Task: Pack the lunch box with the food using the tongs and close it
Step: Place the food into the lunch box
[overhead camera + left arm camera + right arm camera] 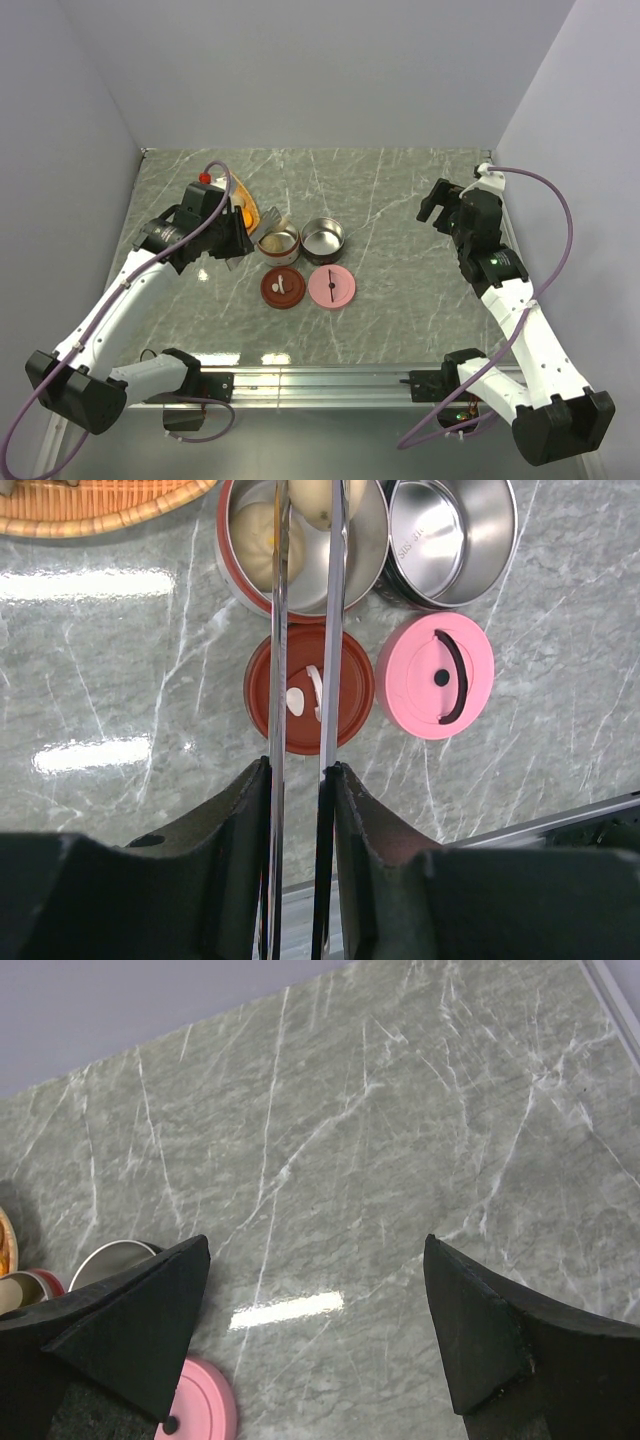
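Steel tongs (278, 680), thin and springy, are pinched between the partly closed left jaws. Both arms reach over the red-rimmed tin (368, 550), where pale dumplings (255, 535) lie; the tips run out of view. The right jaws stand wide apart, holding nothing, above bare tabletop (400, 1110) well to the right. Beside the tin: empty tin (450, 530), red lid (350, 695), pink lid (435, 675). The dumplings look soft, round and light, likely to roll or squash, so best nipped gently across the middle.
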